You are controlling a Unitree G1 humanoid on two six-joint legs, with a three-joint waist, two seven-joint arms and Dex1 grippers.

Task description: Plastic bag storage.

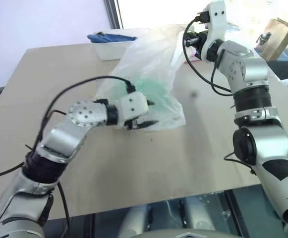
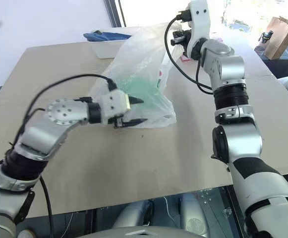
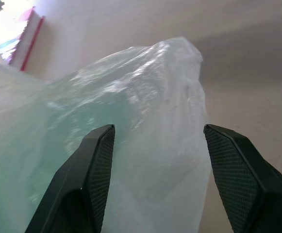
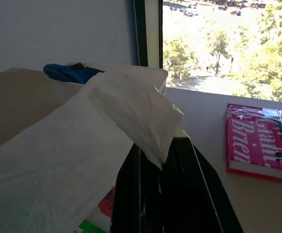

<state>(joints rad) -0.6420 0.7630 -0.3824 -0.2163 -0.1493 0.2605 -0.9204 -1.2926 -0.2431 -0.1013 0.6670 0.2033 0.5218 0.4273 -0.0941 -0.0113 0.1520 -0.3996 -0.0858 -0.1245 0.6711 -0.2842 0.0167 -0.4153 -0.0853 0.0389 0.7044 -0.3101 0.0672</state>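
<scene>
Head view: bag (image 1: 148, 79) standing mid-frame on table (image 1: 134, 163), green packet (image 1: 156, 91) showing through; right gripper (image 1: 192, 38), upper right, pinching its top; left gripper (image 1: 146, 113) gaping at its base; left wrist: fingers (image 3: 94, 165) flanking bag; right wrist: fingers (image 4: 199, 194) clamping film.

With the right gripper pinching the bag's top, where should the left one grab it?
Take the plastic bag at its lower bulge, coming in level from the robot's left. The open left gripper already faces that side, and the film there stands slack and folded. The right gripper holds the top taut.
</scene>
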